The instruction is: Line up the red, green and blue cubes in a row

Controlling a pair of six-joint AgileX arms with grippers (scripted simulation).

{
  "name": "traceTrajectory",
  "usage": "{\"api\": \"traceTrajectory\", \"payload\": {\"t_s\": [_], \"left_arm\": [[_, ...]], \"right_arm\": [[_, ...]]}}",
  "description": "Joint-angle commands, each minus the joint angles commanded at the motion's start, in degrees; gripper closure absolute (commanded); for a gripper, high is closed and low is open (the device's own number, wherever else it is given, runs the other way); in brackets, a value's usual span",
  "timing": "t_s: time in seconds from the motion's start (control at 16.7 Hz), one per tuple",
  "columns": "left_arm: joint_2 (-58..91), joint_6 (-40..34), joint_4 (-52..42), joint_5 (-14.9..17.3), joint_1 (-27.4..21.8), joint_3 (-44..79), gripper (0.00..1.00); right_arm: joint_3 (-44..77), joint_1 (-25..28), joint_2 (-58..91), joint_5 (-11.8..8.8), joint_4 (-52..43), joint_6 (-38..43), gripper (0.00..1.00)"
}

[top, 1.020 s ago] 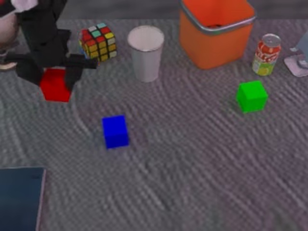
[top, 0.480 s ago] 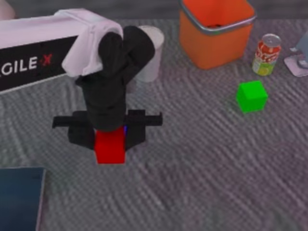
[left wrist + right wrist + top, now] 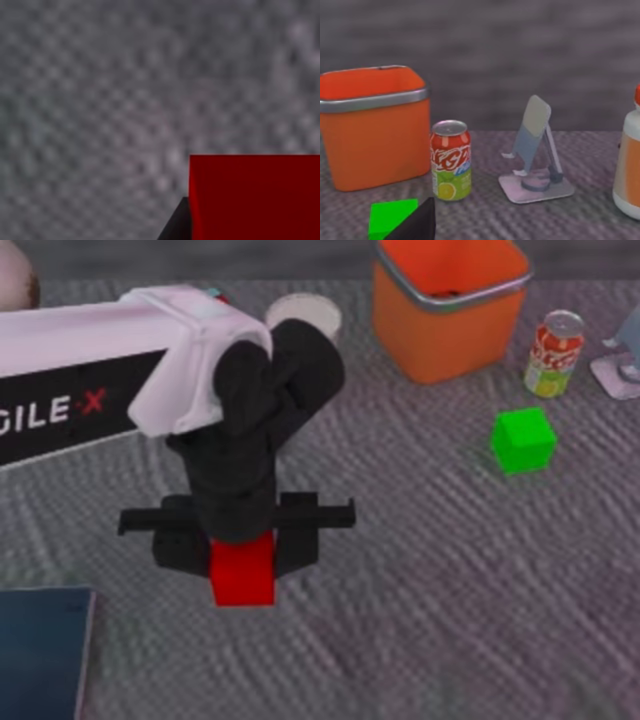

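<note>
Left gripper (image 3: 240, 558): black two-finger unit on the white and black AgileX arm, over the centre-left of the grey woven table (image 3: 420, 620), clamped on the smooth bright red cube (image 3: 242, 574), which protrudes from between the fingers on the side nearer the table's front edge; the left wrist view shows the same red cube (image 3: 255, 197) above bare cloth. Deep blue cube: not visible, presumably hidden under the arm. White paper cup (image 3: 303, 311): partly covered behind the arm. Orange plastic bin with grey rim (image 3: 450, 310): rear centre-right. Red and green drinks can (image 3: 553, 353): just right of the bin. Smooth bright green cube (image 3: 523, 440): right half, in front of the can, well apart from the red cube. Dark blue flat book (image 3: 40, 650): front-left corner. Right arm: outside the top view.
</note>
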Motion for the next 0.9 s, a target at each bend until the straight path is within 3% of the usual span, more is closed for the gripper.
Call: {"api": "traceTrajectory", "payload": {"t_s": [0.48,0.78,0.9], "left_arm": [[4.8,0.0,14.4,0.0,0.0,-9.1,1.0],[5.2,0.0,15.4,0.0,-0.1,-9.9,1.0],[5.2,0.0,15.4,0.0,-0.1,-9.9,0.85]], "right_arm": [[0.0,0.0,0.0,0.0,0.0,0.0,0.0],[0.0,0.0,0.0,0.0,0.0,0.0,0.0],[0.0,0.0,0.0,0.0,0.0,0.0,0.0]]}}
